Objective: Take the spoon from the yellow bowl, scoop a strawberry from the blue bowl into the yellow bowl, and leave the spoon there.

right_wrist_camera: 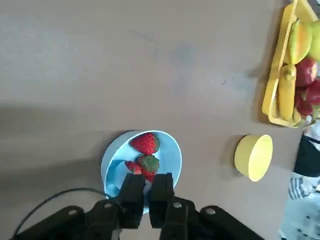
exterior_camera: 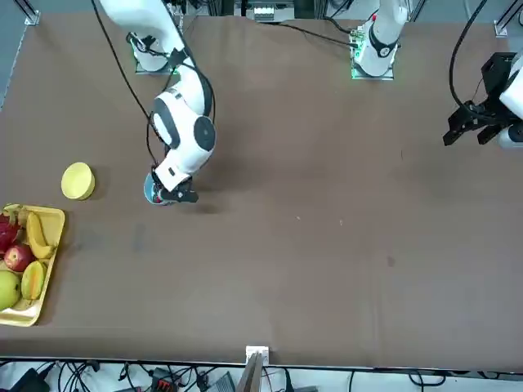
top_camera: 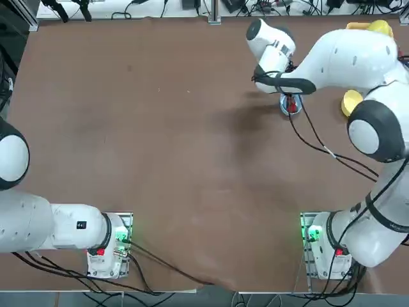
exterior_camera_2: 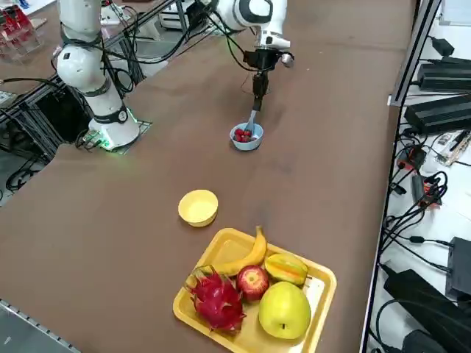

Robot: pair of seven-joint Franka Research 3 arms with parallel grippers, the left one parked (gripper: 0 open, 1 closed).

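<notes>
Right gripper (right_wrist_camera: pixel 147 186) hangs over the blue bowl (right_wrist_camera: pixel 170 157), pointing down, fingers (right_wrist_camera: pixel 132 192) pinched together on the spoon (exterior_camera_2: pixel 252 121). Side view shows the pale spoon handle running down from the fingertips into the bowl; the spoon's tip sits among the strawberries, exact contact can't be told. Wrist view barely shows the spoon, fingers hide it.

Blue bowl holds three strawberries (right_wrist_camera: pixel 146 143): one larger at the far side, two smaller ones close under the fingers. None in the yellow bowl (exterior_camera_2: pixel 199 207), which looks empty and stands well apart from the blue bowl, between it and the yellow tray (exterior_camera_2: pixel 324 290).

Tray sits at the table (top_camera: pixel 160 147) edge with a banana (exterior_camera_2: pixel 243 257), apple (exterior_camera_2: pixel 252 281), dragon fruit (exterior_camera_2: pixel 217 300), a green-yellow round fruit (exterior_camera_2: pixel 283 310) and a ribbed orange-green fruit (exterior_camera_2: pixel 287 268).

Top view: arm covers most of the blue bowl, only a sliver with red shows.
</notes>
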